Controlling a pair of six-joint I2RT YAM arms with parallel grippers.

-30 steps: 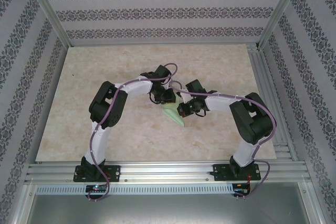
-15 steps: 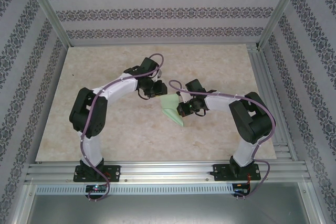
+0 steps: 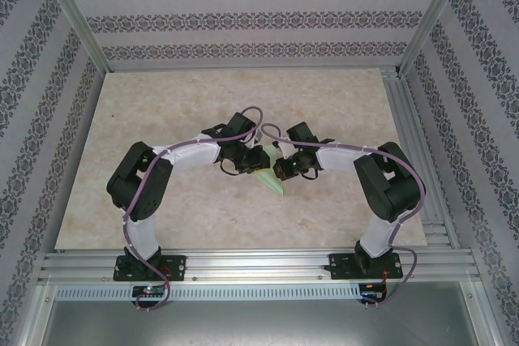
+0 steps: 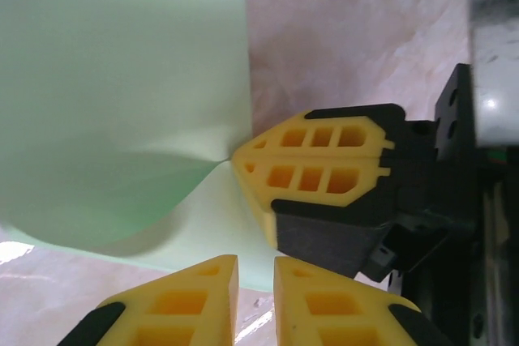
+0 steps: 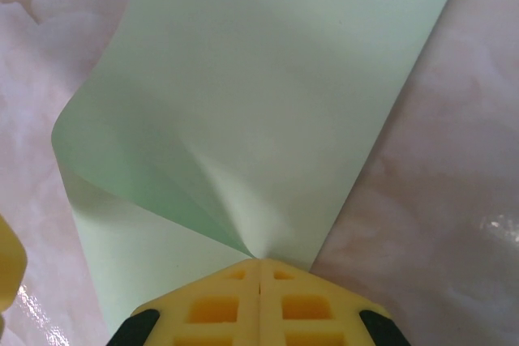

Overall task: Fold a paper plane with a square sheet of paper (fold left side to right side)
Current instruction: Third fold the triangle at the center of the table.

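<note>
The square sheet of paper (image 3: 276, 186) lies mid-table as a pale green pointed wedge. Its left part curls over toward the right as a raised flap (image 5: 268, 79). My right gripper (image 5: 259, 263) is shut, and its tips press the flap down onto the lower layer at the paper's right edge. The left wrist view shows that gripper (image 4: 237, 158) touching the paper (image 4: 122, 79) where the creases meet. My left gripper (image 4: 255, 269) hovers just off the paper's edge, open by a narrow gap with nothing in it. From above, the left gripper (image 3: 259, 163) sits close beside the right gripper (image 3: 278, 169).
The beige marbled table top (image 3: 162, 119) stretches out around the paper. An aluminium frame rail (image 3: 259, 265) runs along the near edge by the arm bases. Patterned walls close in the back and sides.
The left arm pulled back and left away from the paper, then came back in beside the right gripper. The right gripper stayed shut on the same spot.
</note>
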